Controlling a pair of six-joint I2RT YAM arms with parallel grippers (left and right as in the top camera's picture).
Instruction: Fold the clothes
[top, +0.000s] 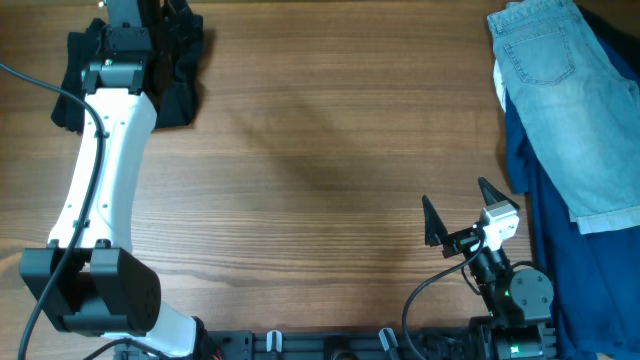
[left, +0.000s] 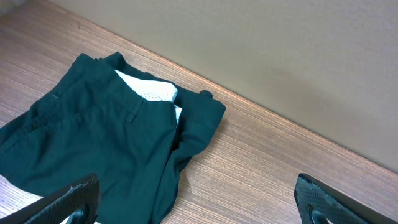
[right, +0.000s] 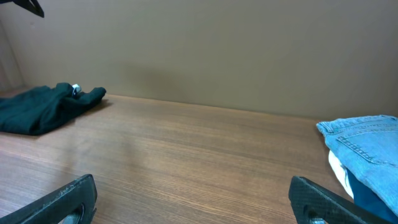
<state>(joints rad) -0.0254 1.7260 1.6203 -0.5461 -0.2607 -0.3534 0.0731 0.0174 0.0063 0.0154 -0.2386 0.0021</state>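
A dark green pair of folded trousers (top: 180, 70) lies at the table's far left corner, partly under my left arm; it also shows in the left wrist view (left: 93, 143) and far off in the right wrist view (right: 43, 106). My left gripper (left: 199, 202) is open and empty well above its right edge. A pile at the far right holds light blue denim shorts (top: 570, 90) on a dark blue garment (top: 590, 290); the shorts also show in the right wrist view (right: 367, 143). My right gripper (top: 458, 212) is open and empty, low near the front, left of the pile.
The wooden table (top: 330, 170) spans the view between the two lots of clothes. A beige wall (right: 205, 50) stands behind the far edge. The arm bases and cables sit along the front edge (top: 330, 345).
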